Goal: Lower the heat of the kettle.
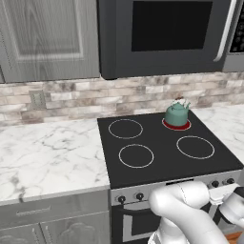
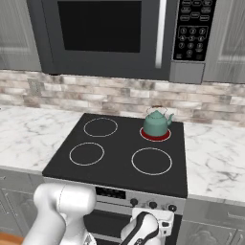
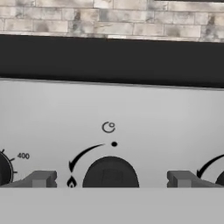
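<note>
The teal-green kettle (image 1: 177, 114) (image 2: 156, 123) stands on the stove's back right burner (image 1: 177, 126) (image 2: 155, 136), which glows red. In the hand view my gripper (image 3: 112, 179) is open, close in front of the stove's front panel. A dark round knob (image 3: 110, 171) sits between its fingertips (image 3: 41, 179), with a gap on each side. Above the knob are a curved arrow, a flame mark and a small burner symbol. From the right base view the gripper (image 2: 165, 222) hangs just below the row of knobs (image 2: 152, 205).
A knob marked 400 (image 3: 3, 173) and another knob (image 3: 221, 178) flank the middle one. The other burners (image 1: 136, 156) are dark. Marble counters (image 1: 47, 152) lie on both sides, with a microwave (image 2: 110, 33) above and a brick backsplash (image 1: 119, 97) behind.
</note>
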